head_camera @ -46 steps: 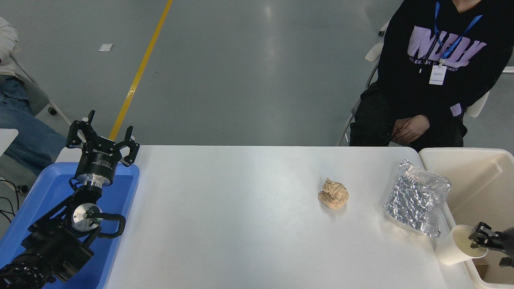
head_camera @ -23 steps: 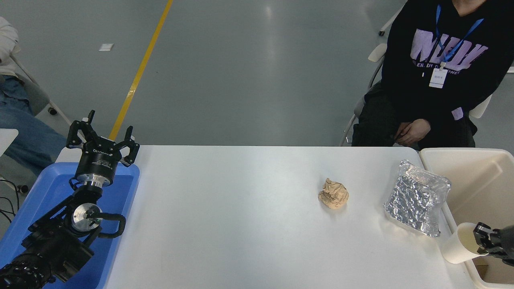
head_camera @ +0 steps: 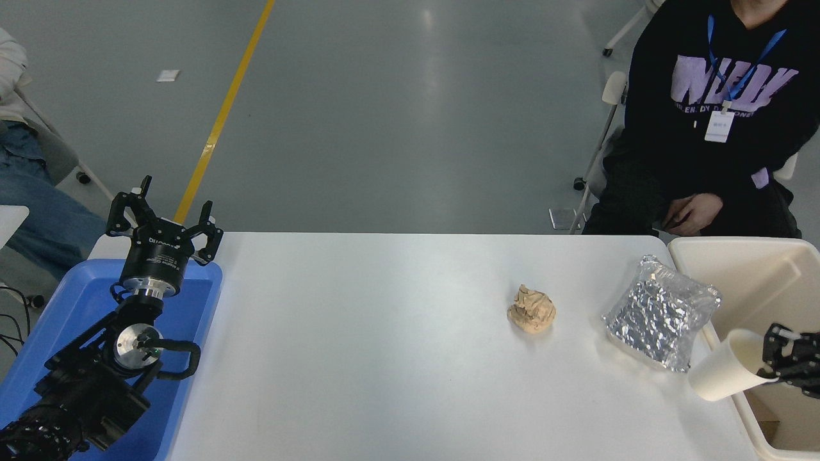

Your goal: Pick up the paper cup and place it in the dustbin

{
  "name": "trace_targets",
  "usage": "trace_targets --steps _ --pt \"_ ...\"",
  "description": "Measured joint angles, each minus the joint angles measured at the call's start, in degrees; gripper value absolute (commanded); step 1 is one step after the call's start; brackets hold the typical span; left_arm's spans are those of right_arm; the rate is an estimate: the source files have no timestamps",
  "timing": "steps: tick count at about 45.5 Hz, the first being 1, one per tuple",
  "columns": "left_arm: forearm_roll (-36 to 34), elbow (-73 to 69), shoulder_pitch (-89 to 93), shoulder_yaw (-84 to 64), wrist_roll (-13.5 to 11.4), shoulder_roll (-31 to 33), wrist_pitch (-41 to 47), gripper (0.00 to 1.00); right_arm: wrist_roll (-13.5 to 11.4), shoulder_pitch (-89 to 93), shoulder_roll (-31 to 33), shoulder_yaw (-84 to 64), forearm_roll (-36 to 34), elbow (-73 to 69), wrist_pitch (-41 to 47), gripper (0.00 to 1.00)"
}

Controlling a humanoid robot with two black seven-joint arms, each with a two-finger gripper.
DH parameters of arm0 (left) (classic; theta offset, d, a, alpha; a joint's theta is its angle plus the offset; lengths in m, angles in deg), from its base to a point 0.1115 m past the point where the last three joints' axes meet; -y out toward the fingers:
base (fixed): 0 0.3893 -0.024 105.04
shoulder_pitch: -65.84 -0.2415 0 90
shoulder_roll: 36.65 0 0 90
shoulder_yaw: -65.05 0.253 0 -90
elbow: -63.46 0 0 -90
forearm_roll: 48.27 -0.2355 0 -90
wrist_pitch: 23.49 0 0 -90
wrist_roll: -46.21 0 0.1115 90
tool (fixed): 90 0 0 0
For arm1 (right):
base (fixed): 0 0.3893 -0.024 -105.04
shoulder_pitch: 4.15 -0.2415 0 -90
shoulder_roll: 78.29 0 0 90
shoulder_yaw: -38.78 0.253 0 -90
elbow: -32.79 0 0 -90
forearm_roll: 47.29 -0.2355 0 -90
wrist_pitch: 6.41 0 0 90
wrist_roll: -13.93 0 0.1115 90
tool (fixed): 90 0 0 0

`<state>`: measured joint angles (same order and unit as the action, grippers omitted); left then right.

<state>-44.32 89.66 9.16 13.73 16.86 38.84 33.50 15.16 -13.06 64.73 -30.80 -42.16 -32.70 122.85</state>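
Carry step under way: right claw point(head_camera: 778, 360) is clamped on the rim of the paper cup point(head_camera: 727, 374), one finger inside the mouth, one outside as far as the edge-on view shows. Cup is lifted and tipped, base pointing left over the desk point(head_camera: 384, 358), mouth toward the dustbin point(head_camera: 737, 246). It hangs across the bin's near-left wall, mostly over the desk side, not yet inside.

Silver foil bag point(head_camera: 660, 314) lies just beside the cup, leaning on the bin rim; crumpled brown paper ball point(head_camera: 532, 309) sits well apart, mid-desk.

Left claw point(head_camera: 163, 221) parked w/ fingers spread wide above the blue tray point(head_camera: 77, 301); not in play.

Next, prob.: shift the cup further right so the whole body clears the rim, then let go over the bin's interior. Risk: releasing now could drop it back on the desk.
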Motion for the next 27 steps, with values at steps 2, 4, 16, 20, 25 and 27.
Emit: trace_targets --steps 2,4,16,20,25,27 --pt "0.0 0.0 0.0 0.0 0.0 0.0 0.0 0.99 0.0 -3.5 -0.1 -2.0 0.1 0.0 1.3 0.0" --pt "0.0 0.0 0.0 0.0 0.0 0.0 0.0 0.99 -0.1 -6.2 -0.3 -3.4 0.1 0.0 2.0 0.0" --pt "0.0 0.0 0.0 0.0 0.0 0.0 0.0 0.99 -0.2 -20.9 -3.0 -13.9 0.1 0.4 4.7 0.0" --pt "0.0 0.0 0.0 0.0 0.0 0.0 0.0 0.99 -0.2 -23.6 -3.3 -16.4 -0.1 1.7 5.1 0.0" --pt "0.0 0.0 0.0 0.0 0.0 0.0 0.0 0.99 -0.2 -25.8 -3.2 -18.6 -0.3 3.7 5.3 0.0" --pt "0.0 0.0 0.0 0.0 0.0 0.0 0.0 0.99 -0.2 -26.4 -2.6 -19.3 -0.5 4.6 5.4 0.0"
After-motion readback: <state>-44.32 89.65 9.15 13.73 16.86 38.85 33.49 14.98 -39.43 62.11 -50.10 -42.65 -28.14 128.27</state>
